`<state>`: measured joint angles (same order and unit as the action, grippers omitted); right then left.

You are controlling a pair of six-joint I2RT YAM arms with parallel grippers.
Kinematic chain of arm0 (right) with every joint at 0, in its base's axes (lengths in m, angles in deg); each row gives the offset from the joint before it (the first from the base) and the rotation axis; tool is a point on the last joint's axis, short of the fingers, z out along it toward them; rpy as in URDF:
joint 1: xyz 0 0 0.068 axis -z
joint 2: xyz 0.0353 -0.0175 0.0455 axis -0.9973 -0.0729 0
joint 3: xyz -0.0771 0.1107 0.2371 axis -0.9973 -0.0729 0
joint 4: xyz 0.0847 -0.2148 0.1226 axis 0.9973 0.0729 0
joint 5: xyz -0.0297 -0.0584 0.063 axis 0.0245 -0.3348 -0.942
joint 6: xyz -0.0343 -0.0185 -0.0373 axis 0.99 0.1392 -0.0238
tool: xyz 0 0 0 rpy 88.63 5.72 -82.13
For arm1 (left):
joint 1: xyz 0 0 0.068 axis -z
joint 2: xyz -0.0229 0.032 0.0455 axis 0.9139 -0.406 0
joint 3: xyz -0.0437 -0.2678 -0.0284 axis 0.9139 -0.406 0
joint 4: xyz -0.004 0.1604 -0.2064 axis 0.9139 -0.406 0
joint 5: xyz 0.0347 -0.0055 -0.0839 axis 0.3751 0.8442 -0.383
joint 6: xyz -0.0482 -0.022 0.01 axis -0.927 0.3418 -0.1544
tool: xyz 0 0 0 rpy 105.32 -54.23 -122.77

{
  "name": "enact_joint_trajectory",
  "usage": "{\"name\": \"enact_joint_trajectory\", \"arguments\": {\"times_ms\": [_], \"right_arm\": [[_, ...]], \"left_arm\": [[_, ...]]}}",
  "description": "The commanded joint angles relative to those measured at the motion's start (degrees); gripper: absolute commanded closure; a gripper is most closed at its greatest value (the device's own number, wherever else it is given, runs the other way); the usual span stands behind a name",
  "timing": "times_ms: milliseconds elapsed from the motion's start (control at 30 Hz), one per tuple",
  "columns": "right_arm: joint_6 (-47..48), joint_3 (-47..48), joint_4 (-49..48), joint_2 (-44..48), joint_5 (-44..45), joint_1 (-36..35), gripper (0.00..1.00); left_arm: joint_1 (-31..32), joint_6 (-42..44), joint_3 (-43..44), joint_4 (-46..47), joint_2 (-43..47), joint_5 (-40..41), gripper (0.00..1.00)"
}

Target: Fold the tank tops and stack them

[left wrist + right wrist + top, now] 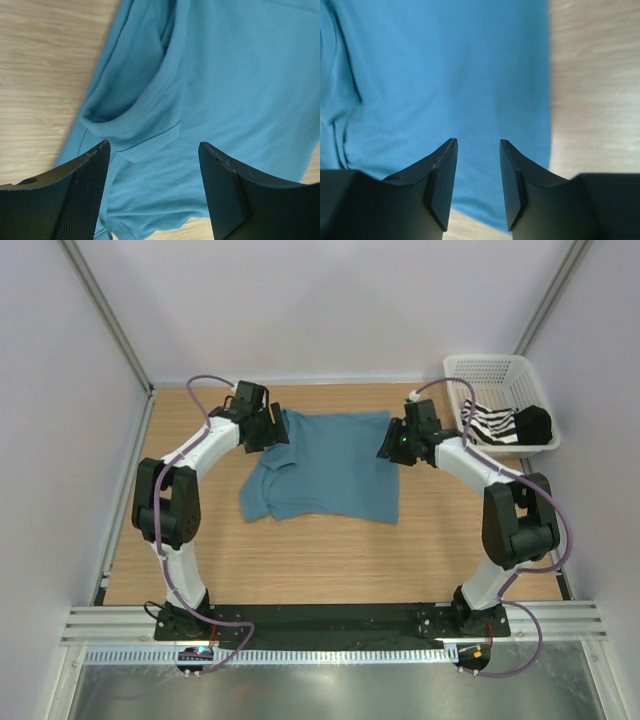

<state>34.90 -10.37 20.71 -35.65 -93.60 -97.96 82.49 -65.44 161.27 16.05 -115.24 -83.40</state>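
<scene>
Teal tank top (pixel 330 465) beneath both parted jaws

Pale walls (pixel 330 300); light wooden table (pixel 330 560)

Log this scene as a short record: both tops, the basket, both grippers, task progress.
teal tank top: spread on the table, left side rumpled, not folded
striped tank top: bunched inside the white basket, far right corner
left gripper: open, above the teal top's far left edge, holding nothing
right gripper: open, above the teal top's far right edge, holding nothing
stack: not yet started
</scene>
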Motion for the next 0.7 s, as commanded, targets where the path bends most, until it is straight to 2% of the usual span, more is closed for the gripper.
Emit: {"name": "enact_joint_trajectory", "arguments": {"times_ms": [0, 33, 100, 133, 200, 300, 367, 400, 433, 600, 633, 667], "right_arm": [[3.4, -2.3, 5.9, 6.4, 9.6, -6.7, 0.54], [3.9, -3.6, 7.1, 7.0, 11.4, -7.5, 0.47], [4.6, -5.0, 10.0, 9.2, 17.8, -11.2, 0.45], [4.5, -6.7, 10.8, 10.1, 19.5, -12.1, 0.44], [4.4, -8.9, 11.1, 11.8, 20.8, -13.3, 0.44], [3.5, -13.5, 10.1, 14.9, 20.1, -13.8, 0.45], [2.9, -16.5, 9.1, 16.2, 20.5, -13.9, 0.48], [2.6, -17.3, 8.9, 16.5, 21.0, -13.9, 0.49], [2.4, -18.4, 8.7, 16.6, 21.2, -13.9, 0.5], [1.3, -19.2, 10.3, 17.0, 21.5, -14.4, 0.48], [1.2, -19.4, 10.7, 17.3, 22.2, -14.7, 0.48], [1.0, -19.6, 10.9, 18.1, 22.5, -14.8, 0.47]], "left_arm": [[-0.2, 3.9, 0.1, -3.5, -0.1, 4.7, 0.28], [-0.1, 4.3, 0.5, -4.8, -0.7, 5.0, 0.27], [0.2, 5.5, 1.7, -6.7, -2.4, 6.2, 0.24], [0.1, 5.7, 2.1, -7.4, -2.9, 6.7, 0.2], [0.1, 6.0, 3.0, -8.6, -4.2, 7.7, 0.2], [0.1, 5.8, 4.3, -9.3, -6.0, 8.4, 0.24], [0.1, 5.6, 5.4, -9.6, -7.3, 8.2, 0.31], [0.1, 5.4, 5.8, -9.7, -8.5, 8.2, 0.35], [0.1, 5.4, 6.1, -9.9, -9.2, 8.3, 0.49], [-0.4, 5.1, 6.8, -9.6, -9.7, 9.1, 0.87], [-0.5, 5.2, 7.0, -9.6, -9.5, 9.1, 1.0], [-0.5, 5.3, 7.5, -9.6, -9.3, 9.0, 1.0]]}}
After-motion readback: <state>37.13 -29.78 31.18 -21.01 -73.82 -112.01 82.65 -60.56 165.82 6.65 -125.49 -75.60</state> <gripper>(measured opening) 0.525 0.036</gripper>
